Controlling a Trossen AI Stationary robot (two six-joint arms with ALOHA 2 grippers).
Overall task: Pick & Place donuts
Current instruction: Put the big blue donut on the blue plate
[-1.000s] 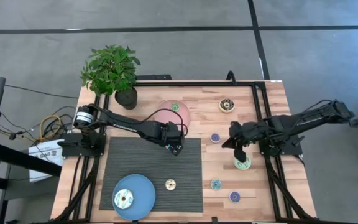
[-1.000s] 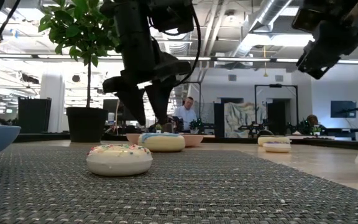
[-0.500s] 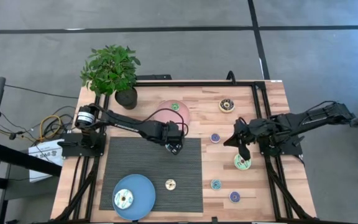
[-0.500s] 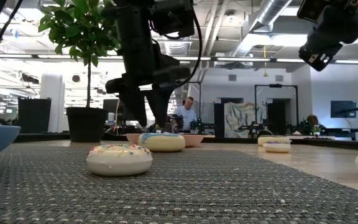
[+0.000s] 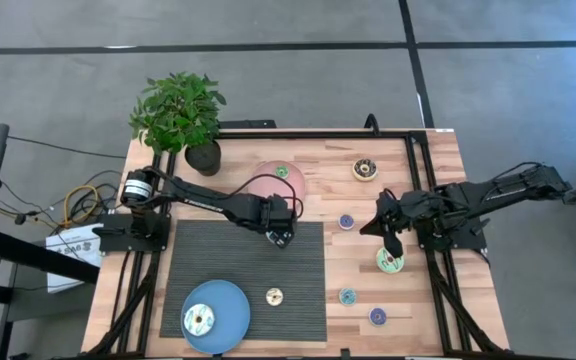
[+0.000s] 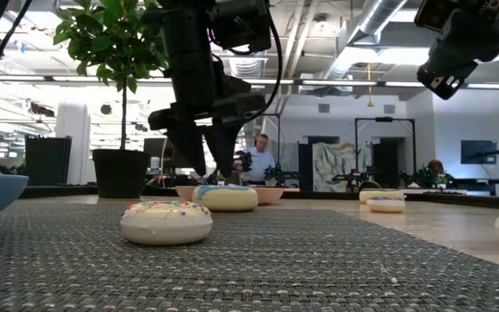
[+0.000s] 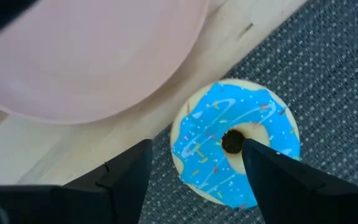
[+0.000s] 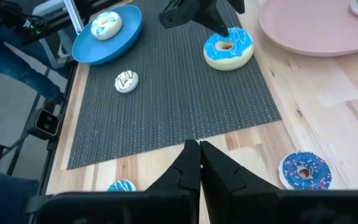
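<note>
Wooden desk (image 5: pixel 318 160) is about a quarter covered by a grey mat (image 5: pixel 218 290). Left claw (image 5: pixel 282 238) is held open directly over a teal donut (image 7: pixel 235 148) at the mat's edge beside the pink plate (image 7: pixel 92 56). Right claw (image 8: pixel 199 163) is closed, empty, raised beside the mat.

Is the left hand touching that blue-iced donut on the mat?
Cannot tell. The left hand straddles the blue-iced donut with fingers open, but neither the wrist nor the low view plainly shows contact or a gap.

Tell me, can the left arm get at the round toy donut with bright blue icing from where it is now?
Probably yes. The left end effector hangs open right above the blue-iced round toy donut, a finger on each side, and nothing lies between them.
</note>
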